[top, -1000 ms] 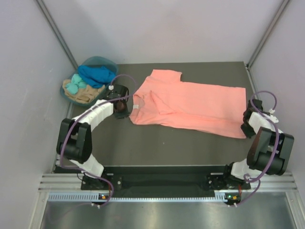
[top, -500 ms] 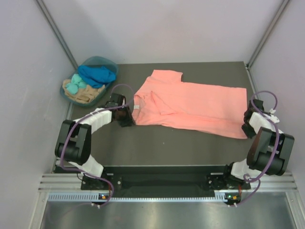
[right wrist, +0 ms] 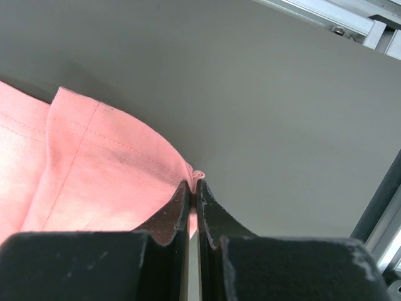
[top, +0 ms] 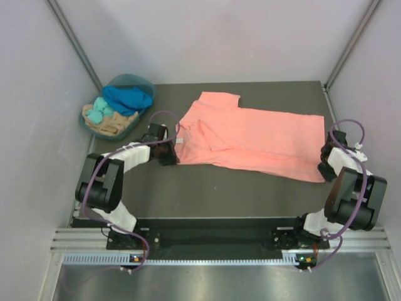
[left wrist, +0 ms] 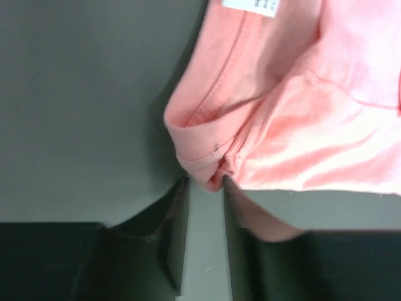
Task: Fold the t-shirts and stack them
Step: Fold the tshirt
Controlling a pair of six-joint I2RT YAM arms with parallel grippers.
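Note:
A pink t-shirt [top: 250, 141] lies spread on the dark table, collar to the left and hem to the right. My left gripper [top: 170, 155] is at its near left corner by the collar. In the left wrist view the shirt's [left wrist: 301, 125] folded edge is bunched between the tips of that gripper [left wrist: 205, 182], whose jaws stand narrowly apart around it. My right gripper [top: 324, 168] is at the near right hem corner. In the right wrist view it [right wrist: 193, 183] is shut on the hem corner of the shirt [right wrist: 94, 163].
A teal basket [top: 108, 124] at the back left holds blue, turquoise and beige clothes. Grey walls stand close on the left, back and right. A metal rail [right wrist: 351, 19] runs along the table's right edge. Bare table lies in front of the shirt.
My left gripper moved right and nearer, from beside the collar onto the shirt's near left corner, and its jaws are closing around the folded edge. The right gripper and the shirt stayed put.

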